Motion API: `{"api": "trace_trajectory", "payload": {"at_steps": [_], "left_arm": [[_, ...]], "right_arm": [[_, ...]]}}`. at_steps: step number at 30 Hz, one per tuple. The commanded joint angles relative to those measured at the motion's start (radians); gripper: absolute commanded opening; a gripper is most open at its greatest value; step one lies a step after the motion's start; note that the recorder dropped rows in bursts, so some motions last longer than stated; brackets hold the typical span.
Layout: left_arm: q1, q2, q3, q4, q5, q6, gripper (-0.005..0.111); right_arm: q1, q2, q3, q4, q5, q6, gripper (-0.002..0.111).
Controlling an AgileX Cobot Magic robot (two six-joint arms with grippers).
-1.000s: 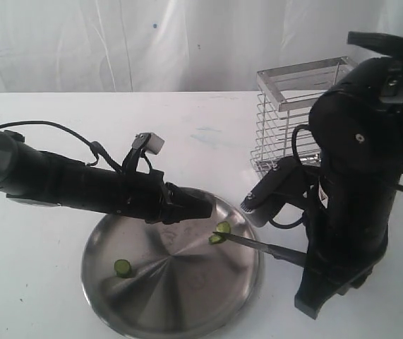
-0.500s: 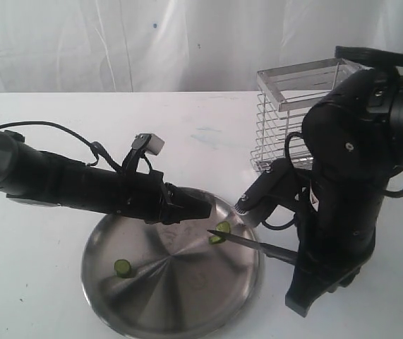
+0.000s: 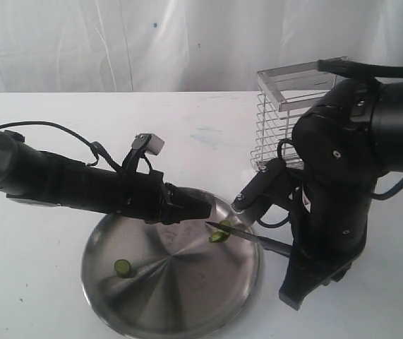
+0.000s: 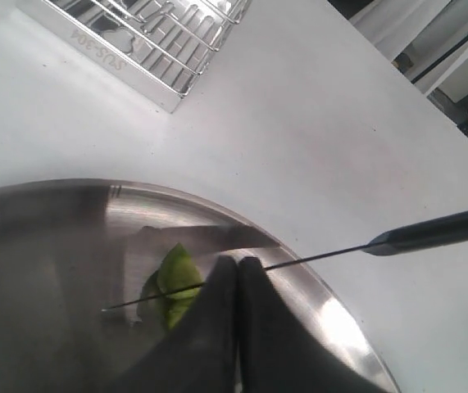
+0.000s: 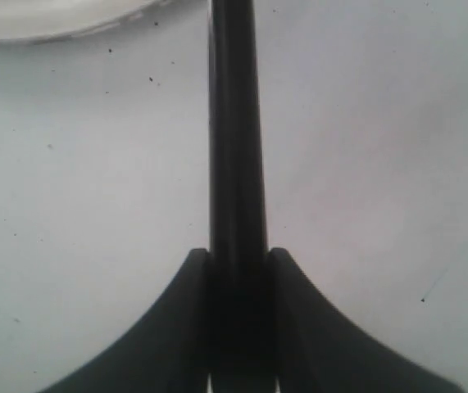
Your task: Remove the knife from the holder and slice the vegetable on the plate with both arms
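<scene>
The steel plate (image 3: 116,296) lies at the front of the white table. A green vegetable piece (image 3: 220,232) sits near its far right rim, and a round green slice (image 3: 122,267) lies at its left. My left gripper (image 3: 205,210) is shut, its tips (image 4: 238,264) right beside the vegetable (image 4: 178,274). The knife's thin blade (image 3: 233,233) lies across the vegetable, seen edge-on in the left wrist view (image 4: 315,258). My right gripper (image 5: 238,262) is shut on the knife's black handle (image 5: 235,123). The wire holder (image 3: 286,106) stands behind the right arm.
The holder's base (image 4: 160,41) lies beyond the plate rim (image 4: 53,221) in the left wrist view. The bulky right arm (image 3: 342,183) stands between plate and holder. A white curtain hangs behind the table.
The right arm has shifted left and the knife tip has slid further over the plate, across the vegetable piece. The left arm has stayed still.
</scene>
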Motion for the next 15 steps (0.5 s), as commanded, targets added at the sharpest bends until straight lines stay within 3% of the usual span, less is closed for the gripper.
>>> {"api": "trace_trajectory", "payload": {"at_steps": [1,15], "left_arm": [[-0.004,-0.002,-0.002,-0.023,0.016,0.003,0.000],[-0.015,-0.002,-0.002,-0.023,0.041,0.003,0.000]], "right_arm": [[-0.005,0.002,0.044,0.011,-0.016,0.012,0.000],[-0.005,0.002,0.092,0.032,-0.115,0.038,0.000]]}}
